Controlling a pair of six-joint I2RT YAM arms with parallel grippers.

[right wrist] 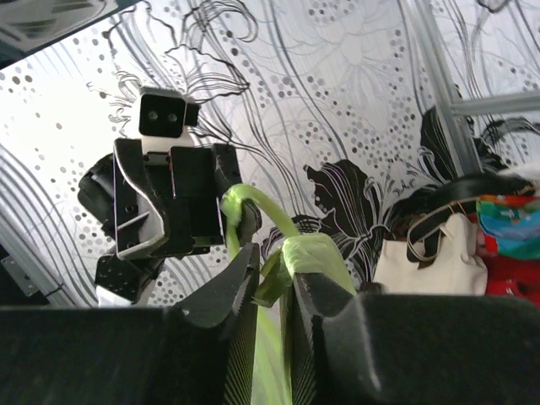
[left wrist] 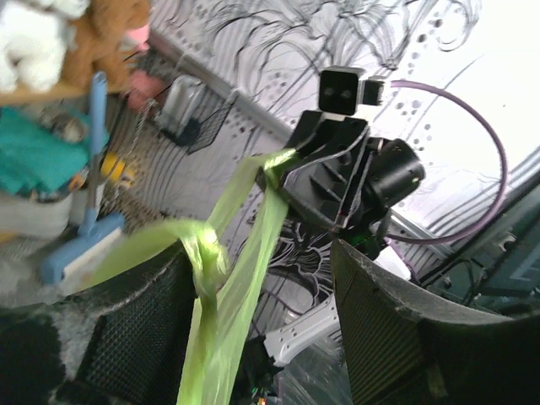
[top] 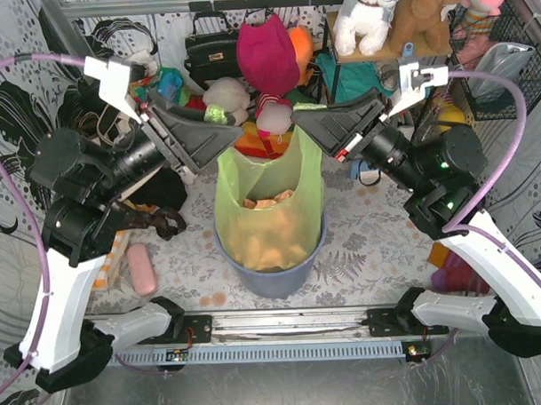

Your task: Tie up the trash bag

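No writing, label, brand name, number or sign can be read in any of the three views.

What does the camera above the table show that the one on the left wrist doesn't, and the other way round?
Only the top view shows the blue-grey bin and the brown paper inside the trash bag. Only the left wrist view shows, close up, the bunched twist in the bag's green strips. Both show the right end effector gripping the bag's top.
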